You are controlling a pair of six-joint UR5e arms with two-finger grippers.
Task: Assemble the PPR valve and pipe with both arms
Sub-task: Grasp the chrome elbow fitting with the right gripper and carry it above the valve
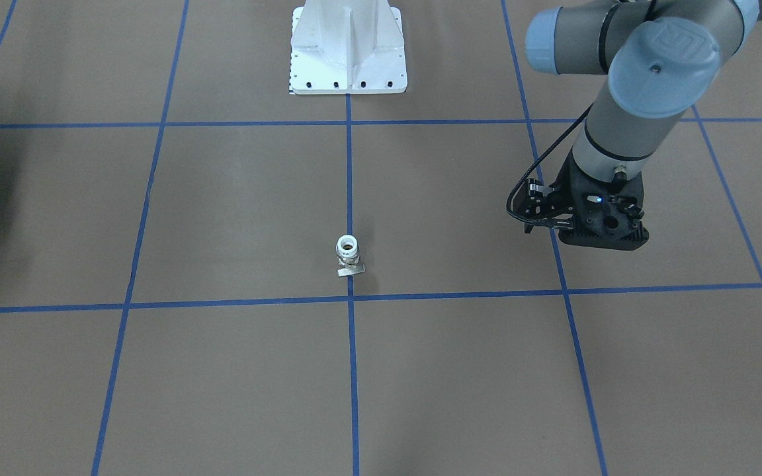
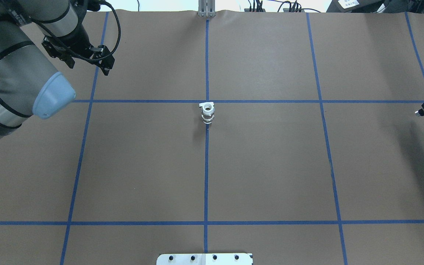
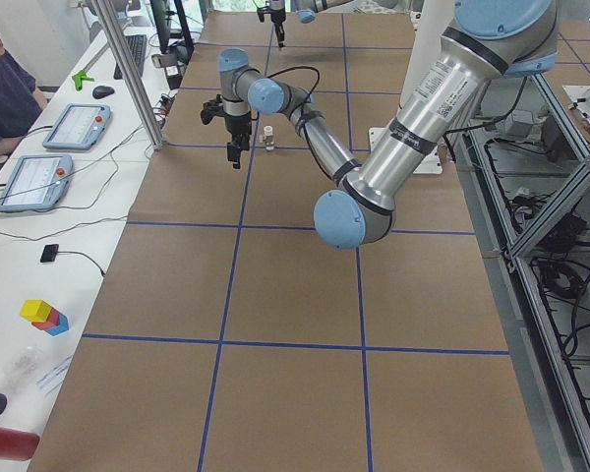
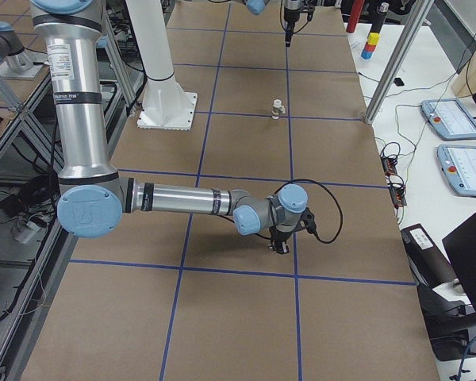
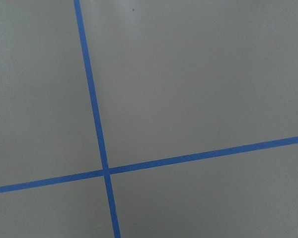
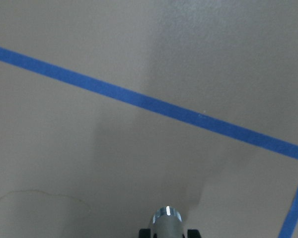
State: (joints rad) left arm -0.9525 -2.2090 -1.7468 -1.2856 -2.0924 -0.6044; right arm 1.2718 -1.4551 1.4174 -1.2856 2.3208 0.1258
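**Silver pipe in the right gripper, valve alone at mid-table**

Silver-grey and shiny at its end, the pipe (image 6: 167, 222) sticks out between the tips of the right gripper (image 2: 423, 111), which is closed on it. In the right wrist view it points along the fingers, down at the brown paper. This gripper hangs low at the table's (image 2: 271, 165) right edge.

The left gripper (image 2: 104, 65) hovers over the far left part of the table and carries nothing I can see. Its fingers are wide open; its own camera shows only paper and blue tape.

The valve (image 2: 207, 113) stands on the centre tape line, touched by neither arm. Its long axis is upright, with the round opening on top and the flat metal tab sticking out from its side.

From the pipe, the valve lies well off toward the robot's left, at much the same depth on the table. The left gripper is the nearer of the two.

The joining is not yet begun. The coming move probably needs the pipe carried sideways to above that opening, with the left gripper steadying the valve.
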